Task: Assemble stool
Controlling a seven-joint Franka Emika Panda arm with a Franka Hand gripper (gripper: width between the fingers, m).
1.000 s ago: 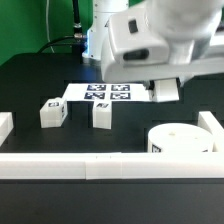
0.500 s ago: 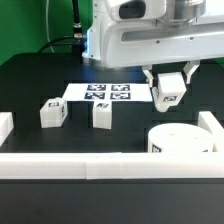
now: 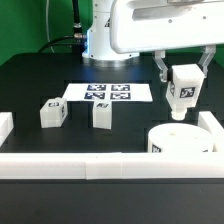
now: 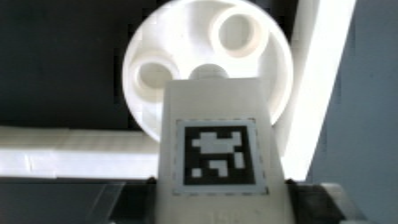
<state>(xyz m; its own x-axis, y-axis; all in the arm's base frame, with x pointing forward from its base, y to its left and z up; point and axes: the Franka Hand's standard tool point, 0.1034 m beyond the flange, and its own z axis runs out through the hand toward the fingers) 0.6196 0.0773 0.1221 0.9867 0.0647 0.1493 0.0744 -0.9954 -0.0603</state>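
My gripper (image 3: 182,78) is shut on a white blocky stool leg (image 3: 183,92) that hangs upright in the air, its tag facing the camera. The leg hovers above the round white seat (image 3: 183,141), which lies on the table at the exterior view's right beside a border rail. In the wrist view the held leg (image 4: 221,140) fills the middle, its tag showing, with the gripper (image 4: 221,205) clamping its sides. Past it lies the seat (image 4: 187,60) with its sockets. Two more legs (image 3: 53,113) (image 3: 101,115) lie on the table at the exterior view's left.
The marker board (image 3: 108,93) lies flat at the table's middle back. White border rails run along the front (image 3: 70,165), at the exterior view's left (image 3: 5,127) and right (image 3: 212,128). The robot base (image 3: 98,40) stands at the back.
The arm has risen and shifted toward the exterior view's right, carrying the leg from beside the marker board to a spot above the seat. The leg now hangs upright.
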